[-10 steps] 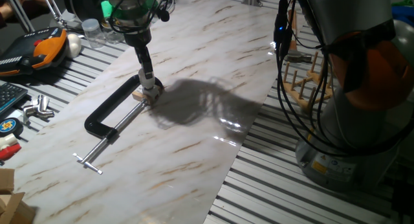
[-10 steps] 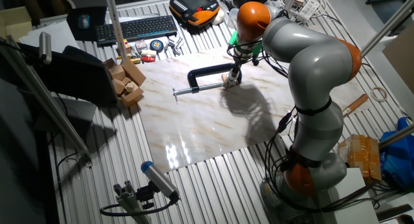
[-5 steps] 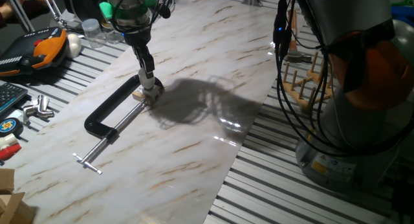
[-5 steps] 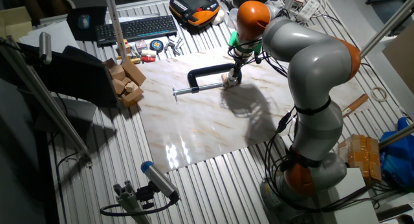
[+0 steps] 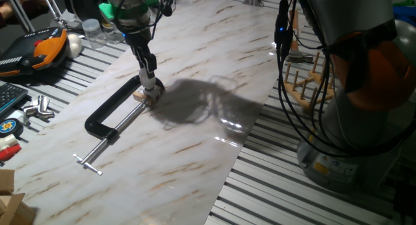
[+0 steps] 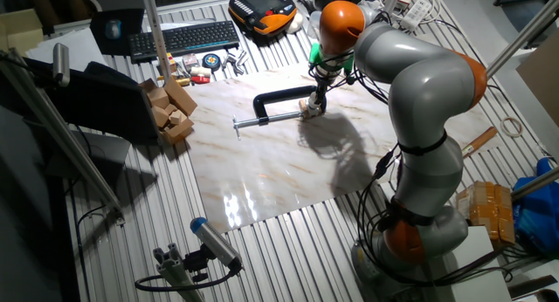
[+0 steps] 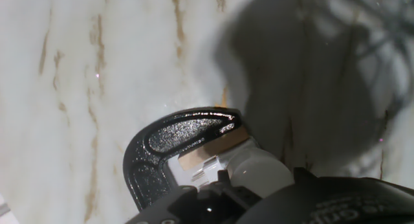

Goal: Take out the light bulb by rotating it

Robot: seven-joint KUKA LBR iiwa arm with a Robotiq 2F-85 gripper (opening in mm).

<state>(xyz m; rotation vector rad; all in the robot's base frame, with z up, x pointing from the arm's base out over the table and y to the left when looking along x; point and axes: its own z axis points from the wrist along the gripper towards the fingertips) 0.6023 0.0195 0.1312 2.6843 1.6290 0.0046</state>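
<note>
The light bulb (image 7: pixel 259 169), a small frosted white globe, sits in a white socket against a tan wooden block (image 7: pixel 210 146). The jaw of a black C-clamp (image 7: pixel 171 146) holds that block. In one fixed view my gripper (image 5: pixel 150 82) reaches straight down onto the light bulb (image 5: pixel 155 88) above the wooden block (image 5: pixel 142 95), and its fingers look closed around the globe. The other fixed view shows my gripper (image 6: pixel 313 105) at the end of the C-clamp (image 6: pixel 275 97). In the hand view my dark fingers (image 7: pixel 213 195) cover the bulb's lower side, and its screw base is hidden.
The C-clamp (image 5: pixel 110 113) lies on the marble board (image 5: pixel 195 140) with its screw bar pointing to the front left. A keyboard (image 6: pixel 183 37), wooden blocks (image 6: pixel 170 110) and small tools lie beyond the board's left edge. A wooden peg rack (image 5: pixel 305 79) stands to the right.
The hand has turned a little about its own axis above the bulb. The bulb, block and clamp stay where they were.
</note>
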